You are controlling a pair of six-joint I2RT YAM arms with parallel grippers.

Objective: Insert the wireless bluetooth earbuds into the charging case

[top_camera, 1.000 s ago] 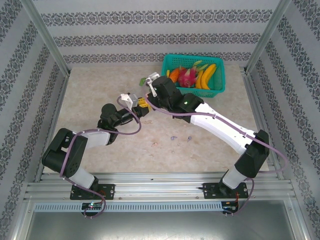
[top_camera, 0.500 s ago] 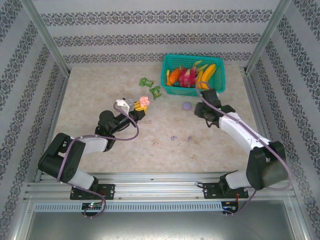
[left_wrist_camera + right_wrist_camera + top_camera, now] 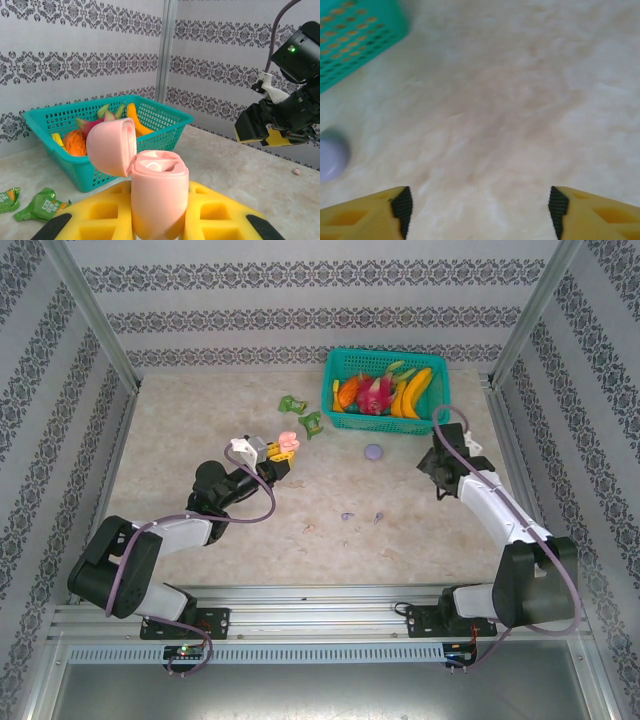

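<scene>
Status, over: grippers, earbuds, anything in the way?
Left gripper shut on open pale pink plastic case. Right gripper open, empty. Tiny purple earbuds loose on table. Round purple case nearby, not blocking.

Patterned walls [image 3: 300,300] enclose a beige marbled table [image 3: 190,420].

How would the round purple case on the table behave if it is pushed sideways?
The purple case looks rounded and smooth, so it would probably slide or roll. It seems small beside the basket, so it is likely light and easily knocked away.
</scene>
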